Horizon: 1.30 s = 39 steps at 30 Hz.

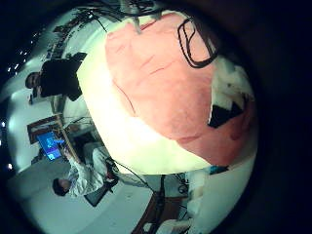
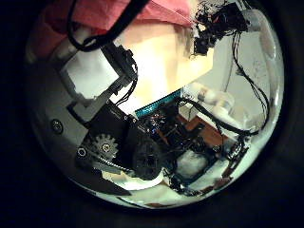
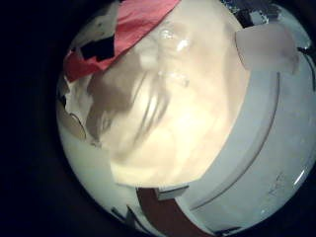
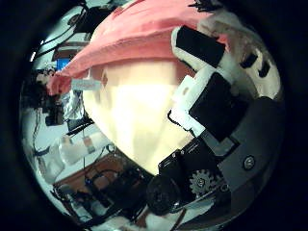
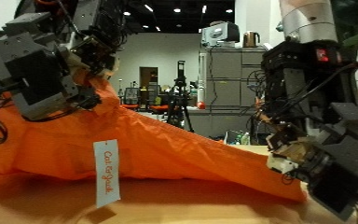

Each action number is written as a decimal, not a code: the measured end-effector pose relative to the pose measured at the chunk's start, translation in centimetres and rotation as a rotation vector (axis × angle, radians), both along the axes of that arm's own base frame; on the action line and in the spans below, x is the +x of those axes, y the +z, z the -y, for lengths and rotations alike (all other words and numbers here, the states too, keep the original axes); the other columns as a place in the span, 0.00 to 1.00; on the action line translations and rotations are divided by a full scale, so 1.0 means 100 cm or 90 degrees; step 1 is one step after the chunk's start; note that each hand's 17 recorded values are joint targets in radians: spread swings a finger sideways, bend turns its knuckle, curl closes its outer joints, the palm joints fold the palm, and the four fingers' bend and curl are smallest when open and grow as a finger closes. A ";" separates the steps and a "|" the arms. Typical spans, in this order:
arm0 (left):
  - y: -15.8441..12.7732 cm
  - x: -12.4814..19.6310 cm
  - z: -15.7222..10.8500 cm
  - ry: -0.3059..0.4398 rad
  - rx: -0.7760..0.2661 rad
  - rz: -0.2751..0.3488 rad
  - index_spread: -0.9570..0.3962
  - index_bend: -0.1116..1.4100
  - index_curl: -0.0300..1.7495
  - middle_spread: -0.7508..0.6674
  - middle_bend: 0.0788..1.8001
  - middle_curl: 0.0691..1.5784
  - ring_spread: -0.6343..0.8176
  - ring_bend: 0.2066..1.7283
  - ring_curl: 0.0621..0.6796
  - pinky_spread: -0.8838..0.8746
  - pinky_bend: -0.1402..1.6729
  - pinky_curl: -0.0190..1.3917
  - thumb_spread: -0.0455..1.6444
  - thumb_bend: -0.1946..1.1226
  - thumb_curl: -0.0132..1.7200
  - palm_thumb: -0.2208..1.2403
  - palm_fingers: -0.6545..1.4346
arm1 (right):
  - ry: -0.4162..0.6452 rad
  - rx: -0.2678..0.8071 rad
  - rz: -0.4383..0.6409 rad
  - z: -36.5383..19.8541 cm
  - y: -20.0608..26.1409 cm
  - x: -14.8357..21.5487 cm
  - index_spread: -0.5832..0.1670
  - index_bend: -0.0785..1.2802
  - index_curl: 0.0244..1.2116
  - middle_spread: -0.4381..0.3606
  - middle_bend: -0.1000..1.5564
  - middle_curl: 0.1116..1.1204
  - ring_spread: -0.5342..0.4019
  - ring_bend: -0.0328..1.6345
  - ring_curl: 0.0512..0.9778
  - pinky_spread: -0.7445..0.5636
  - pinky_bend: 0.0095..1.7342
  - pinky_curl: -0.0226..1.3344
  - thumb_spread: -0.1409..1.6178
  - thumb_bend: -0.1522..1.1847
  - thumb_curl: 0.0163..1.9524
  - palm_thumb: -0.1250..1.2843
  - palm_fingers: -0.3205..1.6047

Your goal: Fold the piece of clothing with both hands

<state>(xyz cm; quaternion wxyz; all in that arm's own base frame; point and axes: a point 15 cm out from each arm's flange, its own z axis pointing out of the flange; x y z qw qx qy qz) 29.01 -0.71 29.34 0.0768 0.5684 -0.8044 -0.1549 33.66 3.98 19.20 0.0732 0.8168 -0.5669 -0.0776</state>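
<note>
In the outside view an orange cloth hangs stretched between my two hands above the wooden table. My left hand holds one end high, fingers curled on it. My right hand holds the other end low, near the table. The left little finger side palm view shows the cloth spread over the table. The right thumb side palm view shows the cloth at my fingers, with the table below.
A grey cabinet with an appliance on top stands behind the table. A tripod stands beside it.
</note>
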 end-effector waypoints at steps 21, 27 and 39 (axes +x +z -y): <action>0.045 -0.043 -0.001 -0.028 -0.017 -0.036 0.30 0.18 0.93 0.09 0.44 0.72 0.13 0.75 0.75 0.15 0.75 0.43 0.61 0.14 0.45 0.73 0.81 | 0.036 0.005 -0.011 0.001 0.081 -0.064 0.47 0.87 0.61 0.43 0.87 0.59 0.33 0.82 0.74 0.40 0.69 0.70 0.82 0.13 0.27 0.92 0.75; 0.076 -0.039 -0.002 -0.033 -0.017 -0.044 0.32 0.18 0.94 0.09 0.44 0.71 0.13 0.75 0.74 0.15 0.75 0.43 0.61 0.14 0.44 0.72 0.82 | 0.045 0.009 0.025 -0.004 0.120 -0.054 0.47 0.88 0.61 0.43 0.87 0.57 0.34 0.82 0.74 0.41 0.68 0.73 0.82 0.12 0.28 0.92 0.75; 0.089 0.030 -0.031 0.005 0.016 -0.113 0.36 0.18 0.95 0.08 0.44 0.71 0.13 0.75 0.75 0.15 0.74 0.43 0.61 0.14 0.44 0.72 0.81 | 0.052 0.021 0.062 -0.032 0.164 0.040 0.47 0.88 0.60 0.43 0.88 0.56 0.34 0.82 0.75 0.41 0.66 0.78 0.82 0.11 0.30 0.92 0.75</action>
